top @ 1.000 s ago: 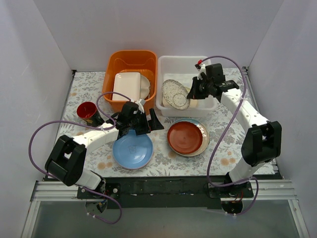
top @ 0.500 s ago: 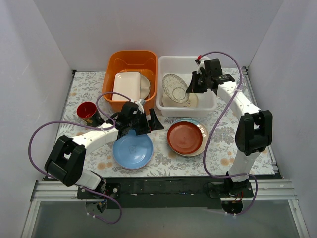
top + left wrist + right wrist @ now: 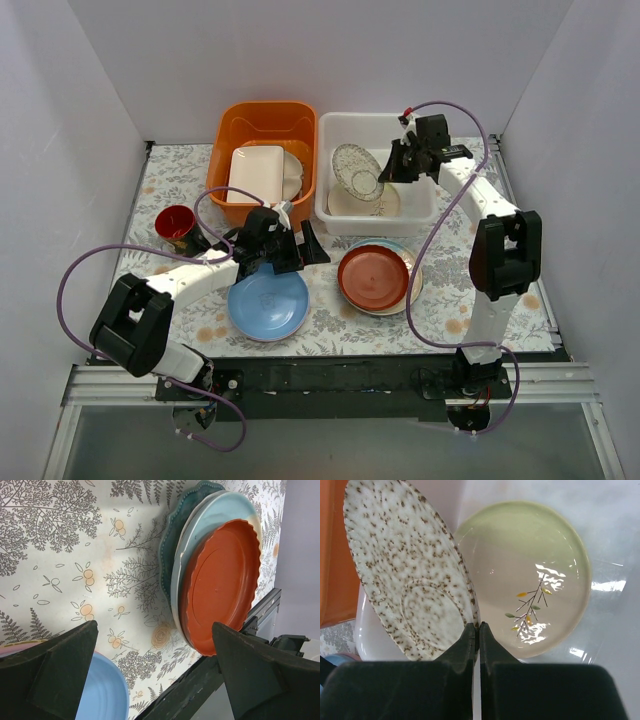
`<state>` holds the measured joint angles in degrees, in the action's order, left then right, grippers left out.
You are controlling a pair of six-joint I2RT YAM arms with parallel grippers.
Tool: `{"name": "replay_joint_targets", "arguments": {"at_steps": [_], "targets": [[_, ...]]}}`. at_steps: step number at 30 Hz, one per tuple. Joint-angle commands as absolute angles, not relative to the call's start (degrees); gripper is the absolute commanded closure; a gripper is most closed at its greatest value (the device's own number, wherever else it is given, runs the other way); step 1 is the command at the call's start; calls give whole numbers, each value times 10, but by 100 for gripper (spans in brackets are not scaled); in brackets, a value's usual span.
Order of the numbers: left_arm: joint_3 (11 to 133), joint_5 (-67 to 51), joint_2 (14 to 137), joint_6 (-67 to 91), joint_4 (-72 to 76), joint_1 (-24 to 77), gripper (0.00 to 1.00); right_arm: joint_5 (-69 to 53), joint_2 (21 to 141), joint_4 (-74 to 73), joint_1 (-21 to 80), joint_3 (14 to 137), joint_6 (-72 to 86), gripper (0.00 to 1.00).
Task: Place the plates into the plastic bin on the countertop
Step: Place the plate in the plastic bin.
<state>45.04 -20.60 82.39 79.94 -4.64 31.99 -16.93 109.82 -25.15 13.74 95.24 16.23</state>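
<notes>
right arm (image 3: 470, 195) stretched far forward, jaws pinched tight, left arm (image 3: 195, 278) low and bent inward, jaws spread wide

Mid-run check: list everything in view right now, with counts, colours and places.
speckled plate: 1, white with brown specks, tilted over the plastic bin
leaf plate: 1, cream, flat inside the bin
red-brown plate: 1, tops a stack
pale blue plate: 1, mid-stack
teal scalloped plate: 1, stack bottom
light blue plate: 1, near left
orange tub: 1, left of bin
rectangular dish: 1, cream, in orange tub
red cup: 1, far left
countertop: floral cloth
left gripper: open, above cloth
right gripper: shut on speckled plate's rim
</notes>
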Motion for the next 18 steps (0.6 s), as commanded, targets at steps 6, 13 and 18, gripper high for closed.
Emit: {"name": "replay_joint_targets", "arguments": {"at_steps": [6,13,18], "targets": [[445,-216,803,804,-34,317,2,-185,1117,-228,129,992,161,99],[439,-216,800,806,-32,317,2,-179,1141,-236,129,983,153,99],[437,-217,801,806,-31,318,2,-181,1150,-238,128,976,151,99]]}}
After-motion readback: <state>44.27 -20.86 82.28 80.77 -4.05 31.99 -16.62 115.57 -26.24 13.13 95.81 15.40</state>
